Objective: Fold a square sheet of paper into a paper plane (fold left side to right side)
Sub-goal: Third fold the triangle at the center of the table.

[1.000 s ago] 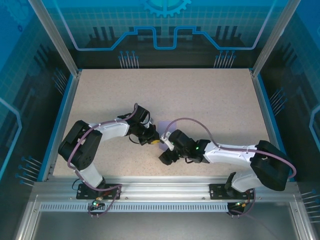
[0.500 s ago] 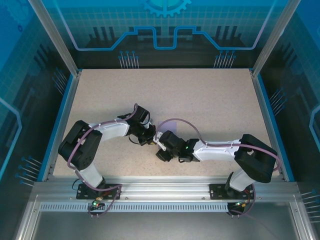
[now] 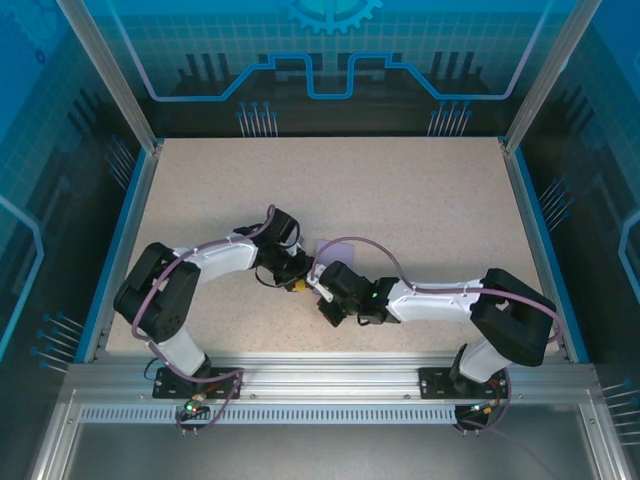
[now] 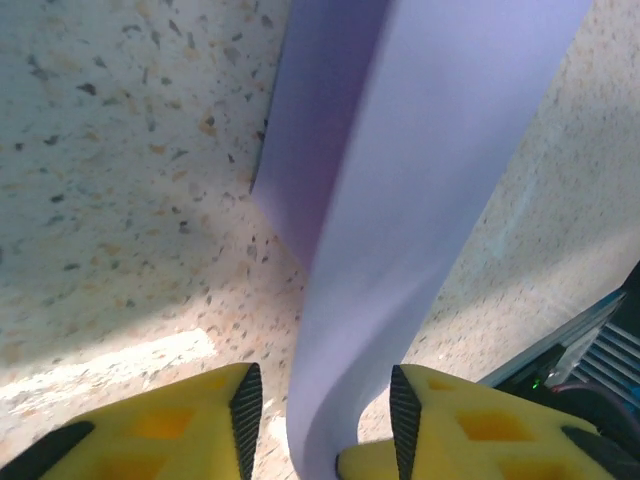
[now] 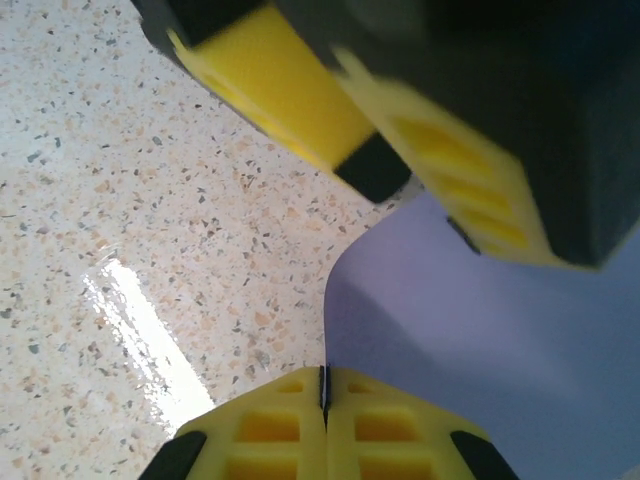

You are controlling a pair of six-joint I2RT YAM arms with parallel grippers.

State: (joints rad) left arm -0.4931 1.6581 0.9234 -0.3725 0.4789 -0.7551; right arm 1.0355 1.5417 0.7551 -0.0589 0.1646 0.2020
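The right gripper (image 5: 322,395) pinches the square sheet of paper (image 4: 430,200); the left gripper (image 4: 322,405) stands parted (likely a mid-fold handover). Next: carry it across.

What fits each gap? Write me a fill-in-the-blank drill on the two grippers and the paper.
The left gripper stands ___ around the thin lavender-purple paper sheet. The right gripper is ___ on the sheet's edge. The fingers of both grippers are coloured ___.
Missing words: open; shut; yellow.
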